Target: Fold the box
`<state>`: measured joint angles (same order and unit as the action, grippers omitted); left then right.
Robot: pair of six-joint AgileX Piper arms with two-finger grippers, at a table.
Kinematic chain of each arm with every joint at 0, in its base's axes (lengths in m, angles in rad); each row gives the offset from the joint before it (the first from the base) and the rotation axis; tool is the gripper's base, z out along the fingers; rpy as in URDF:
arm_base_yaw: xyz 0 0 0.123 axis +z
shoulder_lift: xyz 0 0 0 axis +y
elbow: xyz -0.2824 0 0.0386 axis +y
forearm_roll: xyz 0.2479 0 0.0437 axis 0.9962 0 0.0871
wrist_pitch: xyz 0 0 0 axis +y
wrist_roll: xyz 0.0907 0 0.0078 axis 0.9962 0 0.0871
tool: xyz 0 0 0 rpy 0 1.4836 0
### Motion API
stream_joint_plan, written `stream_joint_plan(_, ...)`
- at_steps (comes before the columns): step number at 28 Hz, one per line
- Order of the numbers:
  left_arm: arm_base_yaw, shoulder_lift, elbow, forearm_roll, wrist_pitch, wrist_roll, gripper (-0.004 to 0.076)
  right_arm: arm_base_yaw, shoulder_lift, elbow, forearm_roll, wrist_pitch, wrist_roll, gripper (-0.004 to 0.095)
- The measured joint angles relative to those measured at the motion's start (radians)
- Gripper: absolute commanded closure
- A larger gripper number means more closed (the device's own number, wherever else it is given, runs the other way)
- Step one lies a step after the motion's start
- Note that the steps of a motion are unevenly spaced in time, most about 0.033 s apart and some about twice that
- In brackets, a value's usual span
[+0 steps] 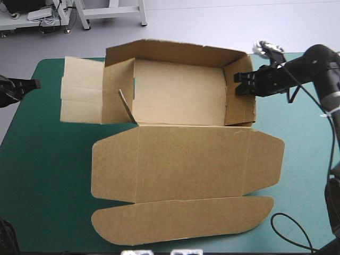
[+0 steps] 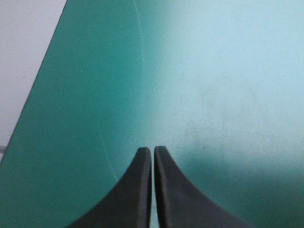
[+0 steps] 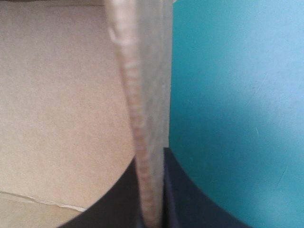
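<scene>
Brown box [image 1: 180, 101] — pinching its right wall [image 1: 241, 109] tight with the right gripper [image 1: 237, 84], best keeping it upright. Holding the left gripper [image 2: 153, 151] closed, empty.

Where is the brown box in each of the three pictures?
High view: the box fills the table's middle, its right wall pinched by the right gripper.
Left wrist view: not in it; only the teal-green cover lies ahead of the shut left gripper.
Right wrist view: its wall's edge stands clamped in that gripper, the box's inside to one side.
Shared landmark: the teal-green cover, seen in all three.
</scene>
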<state>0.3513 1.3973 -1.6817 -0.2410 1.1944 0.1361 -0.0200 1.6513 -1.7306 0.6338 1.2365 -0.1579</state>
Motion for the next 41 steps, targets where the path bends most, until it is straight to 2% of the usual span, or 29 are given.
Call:
stream_joint_plan(3,0.092,0.044,0.0,-0.251,-0.018,0.072,0.0716,-0.104,-0.121,0.0,0.103,0.005,-0.029,0.0925)
stream_joint_plan(6,0.112,0.088,0.0,-0.434,-0.007,0.138,0.0716,-0.149,-0.183,0.0,0.169,0.007,-0.052,0.0925)
stream_joint_plan(9,0.115,0.132,0.0,-0.678,0.028,0.22,0.0717,-0.166,-0.231,0.0,0.219,0.01,-0.067,0.0925)
stream_joint_plan(11,0.111,0.164,0.0,-0.923,0.043,0.289,0.0717,-0.166,-0.248,0.0,0.26,0.011,-0.076,0.0925)
stream_joint_plan(15,0.077,0.174,0.0,-1.12,0.04,0.324,0.0717,-0.166,-0.249,0.0,0.299,0.011,-0.087,0.0924)
stream_joint_plan(21,-0.059,0.164,0.0,-1.176,0.037,0.336,0.0717,-0.163,-0.249,0.0,0.324,0.011,-0.101,0.0924)
stream_joint_plan(25,-0.139,0.141,0.0,-1.177,0.041,0.344,0.0717,-0.16,-0.249,0.0,0.289,0.011,-0.105,0.0924)
stream_joint_plan(31,-0.179,0.1,0.0,-1.177,0.043,0.347,0.0717,-0.147,-0.231,0.0,0.25,0.004,-0.105,0.0918)
stream_joint_plan(41,-0.255,0.047,0.0,-1.166,0.046,0.348,0.0717,-0.053,-0.168,0.0,0.193,-0.105,-0.105,0.0918)
